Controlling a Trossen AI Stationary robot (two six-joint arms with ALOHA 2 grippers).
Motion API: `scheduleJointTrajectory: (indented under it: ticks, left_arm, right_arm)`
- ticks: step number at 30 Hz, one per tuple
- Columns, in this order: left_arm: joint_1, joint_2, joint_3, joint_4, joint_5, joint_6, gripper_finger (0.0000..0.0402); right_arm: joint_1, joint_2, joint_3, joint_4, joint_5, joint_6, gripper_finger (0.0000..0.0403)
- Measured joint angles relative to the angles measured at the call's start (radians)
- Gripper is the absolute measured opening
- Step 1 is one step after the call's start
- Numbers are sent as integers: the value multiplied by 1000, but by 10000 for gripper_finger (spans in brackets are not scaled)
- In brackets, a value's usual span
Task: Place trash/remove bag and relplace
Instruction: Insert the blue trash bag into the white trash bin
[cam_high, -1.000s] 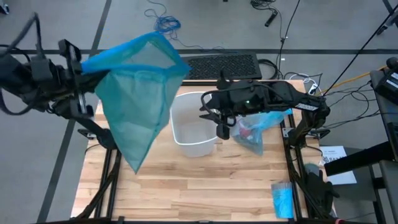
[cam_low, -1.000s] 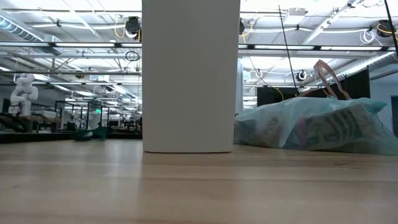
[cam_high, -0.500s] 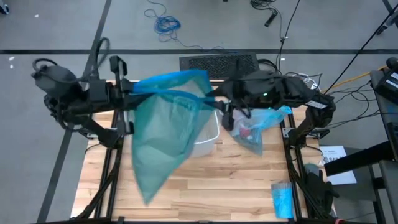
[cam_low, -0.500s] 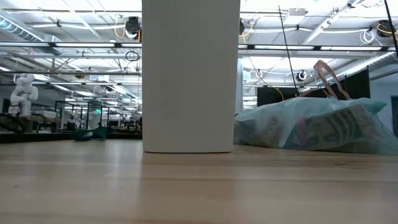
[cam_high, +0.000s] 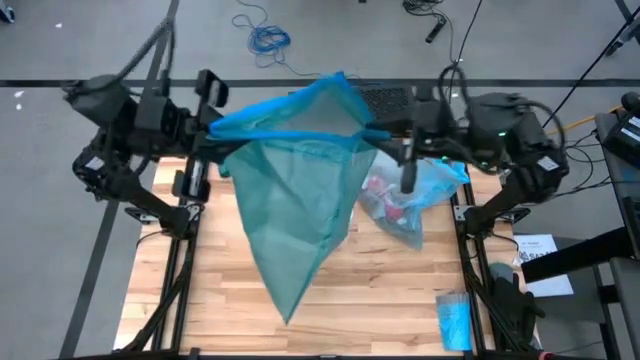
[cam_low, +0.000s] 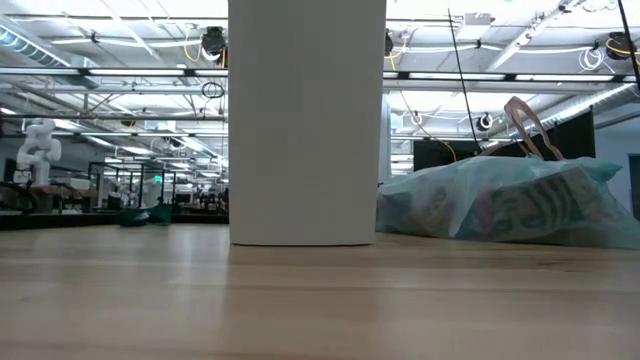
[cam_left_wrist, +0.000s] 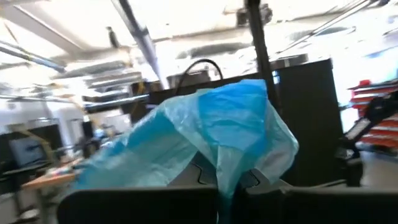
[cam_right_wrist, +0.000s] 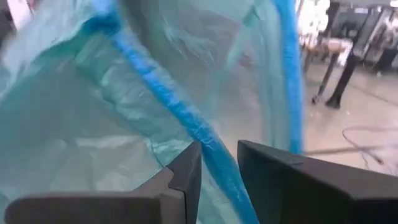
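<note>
A teal-green bag (cam_high: 290, 210) with a bright blue rim hangs over the table's middle, its mouth spread wide. My left gripper (cam_high: 213, 135) is shut on its rim at the left. My right gripper (cam_high: 385, 133) stands open at the mouth's right side, with the blue rim band (cam_right_wrist: 214, 155) running between its fingers. The white bin (cam_low: 305, 120) stands on the table; in the high view the hanging bag hides it. The pale blue bag (cam_high: 415, 200) lies on the table right of the bin, with red and whitish trash (cam_high: 388, 198) showing through it. My left gripper pinches a bunched fold of the teal-green bag's rim (cam_left_wrist: 225, 180) between its two fingers. The fingers come about level from the table's left. The bag hangs slack below them, and the low view shows none of it on the table. My right gripper's fingers flank the rim band; whether they touch it I cannot tell.
A small folded blue packet (cam_high: 453, 320) lies at the table's near right corner. A black keyboard (cam_high: 385, 97) sits at the far edge behind the bag. Bare wood (cam_high: 220, 310) lies near the front edge.
My left gripper has swung from beyond the table's left edge toward the right, carrying the teal-green bag, which now hangs over the bin with its mouth spread. My right gripper has risen from above the bin, toward the far edge, to the bag's rim.
</note>
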Motion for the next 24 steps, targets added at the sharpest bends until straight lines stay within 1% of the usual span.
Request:
scheduleJointTrajectory:
  ticks: [5, 7, 9, 11, 14, 18, 24]
  left_arm:
    - [77, 54, 0, 38, 129, -100, 0]
    - [105, 79, 0, 90, 198, -152, 0]
    - [128, 102, 0, 160, 268, -215, 0]
    - [139, 124, 0, 228, 313, -269, 0]
    - [144, 139, 0, 272, 326, -282, 0]
    - [153, 142, 0, 280, 297, -280, 0]
    - [164, 145, 0, 290, 292, -308, 0]
  right_arm:
    - [28, -22, 0, -17, 85, -21, 98]
    - [33, -28, 0, -44, 122, -24, 98]
    - [35, -38, 0, -59, 133, -23, 98]
    - [35, -48, 0, -74, 142, -23, 98]
    - [35, -62, 0, -94, 153, -39, 98]
    - [35, -89, 0, -90, 153, -69, 98]
    - [35, -152, 0, -41, 150, -98, 98]
